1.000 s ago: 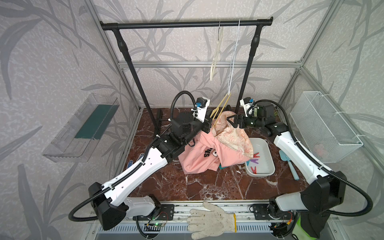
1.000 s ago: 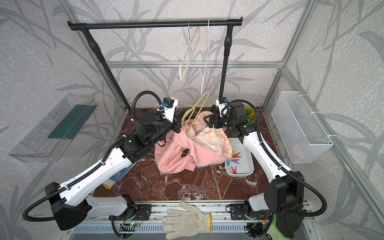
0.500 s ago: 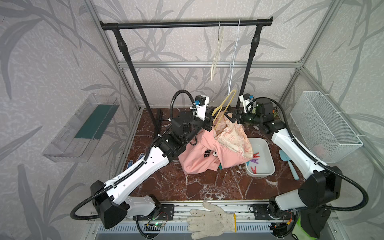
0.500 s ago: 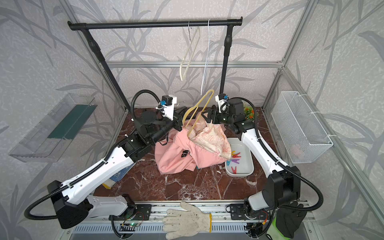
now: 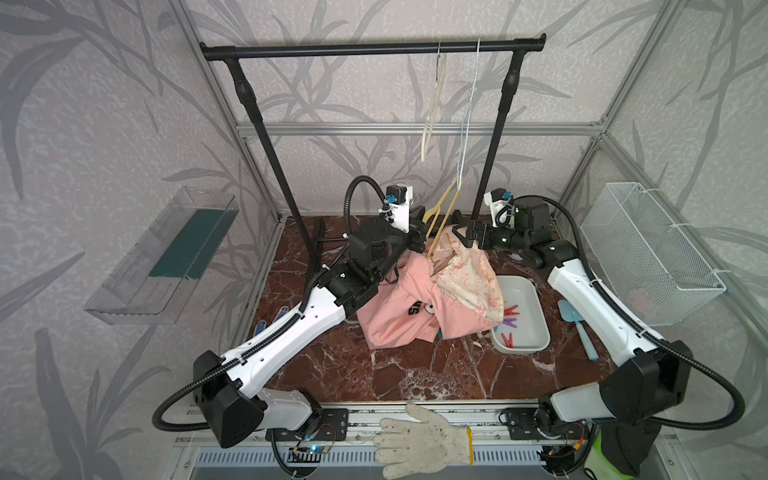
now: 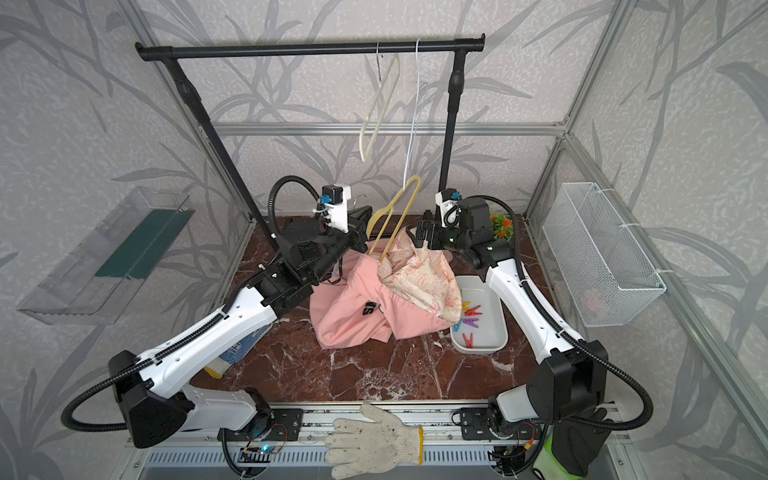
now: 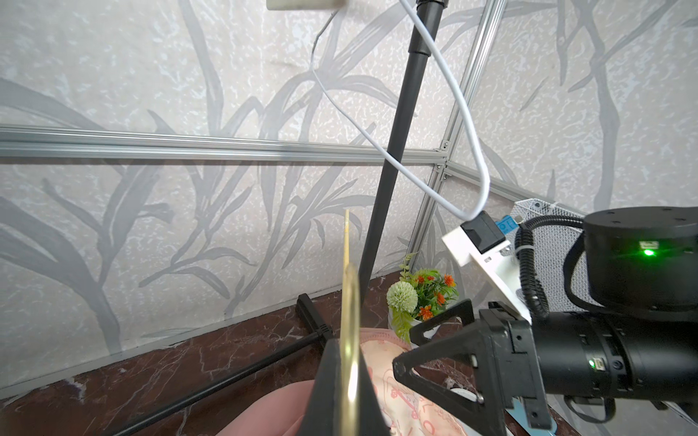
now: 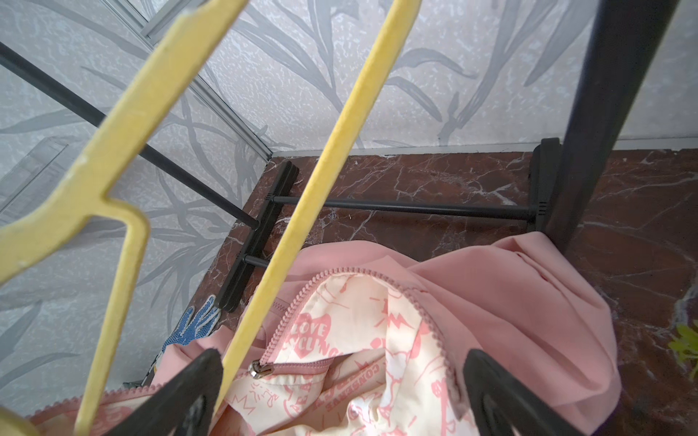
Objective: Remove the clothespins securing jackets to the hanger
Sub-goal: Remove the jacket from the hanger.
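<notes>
white tray (image 5: 528,330), coloured clothespins (image 5: 511,311) inside

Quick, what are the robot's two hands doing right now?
Left gripper: closed, holding the yellow hanger.
Right gripper: open, holding nothing.

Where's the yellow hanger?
In both top views the yellow hanger sticks up from the pink jacket, pinched by the left gripper, the open right gripper beside it.
</notes>
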Robot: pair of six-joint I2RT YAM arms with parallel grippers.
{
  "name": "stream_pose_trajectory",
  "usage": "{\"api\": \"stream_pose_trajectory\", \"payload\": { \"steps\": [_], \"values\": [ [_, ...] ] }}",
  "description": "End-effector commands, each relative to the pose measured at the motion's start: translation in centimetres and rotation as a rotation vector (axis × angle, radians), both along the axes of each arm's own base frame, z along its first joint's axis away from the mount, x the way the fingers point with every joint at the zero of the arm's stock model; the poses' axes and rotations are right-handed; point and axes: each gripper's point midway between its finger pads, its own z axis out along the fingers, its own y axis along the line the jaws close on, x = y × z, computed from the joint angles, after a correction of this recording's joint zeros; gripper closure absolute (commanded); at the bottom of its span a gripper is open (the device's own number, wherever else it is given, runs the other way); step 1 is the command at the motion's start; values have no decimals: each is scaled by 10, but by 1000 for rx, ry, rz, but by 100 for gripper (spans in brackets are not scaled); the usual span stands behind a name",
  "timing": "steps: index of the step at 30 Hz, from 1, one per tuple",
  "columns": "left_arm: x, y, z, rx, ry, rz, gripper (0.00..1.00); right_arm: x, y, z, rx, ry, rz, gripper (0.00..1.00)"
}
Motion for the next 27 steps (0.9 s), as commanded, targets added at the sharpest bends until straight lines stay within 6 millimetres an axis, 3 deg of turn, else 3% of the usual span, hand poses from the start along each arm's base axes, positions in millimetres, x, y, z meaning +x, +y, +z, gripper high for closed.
{"api": "stream_pose_trajectory", "payload": {
  "steps": [1,6,9,17,24,27],
  "values": [
    [2,7,42,-122,-72,21,100,-5,-3,26,6,-60,-6,1],
    [12,3,45,-166,-58,25,100,-2,-4,28,26,-54,-31,4],
    [17,2,44,-189,-43,37,100,3,4,28,60,-48,-2,10],
    [24,3,47,-227,-36,47,100,19,25,34,147,-41,76,11],
    [26,1,53,-250,-42,35,100,39,32,12,132,47,65,20],
    [25,1,53,-248,-39,30,100,44,38,15,175,45,82,22]
  ]
}}
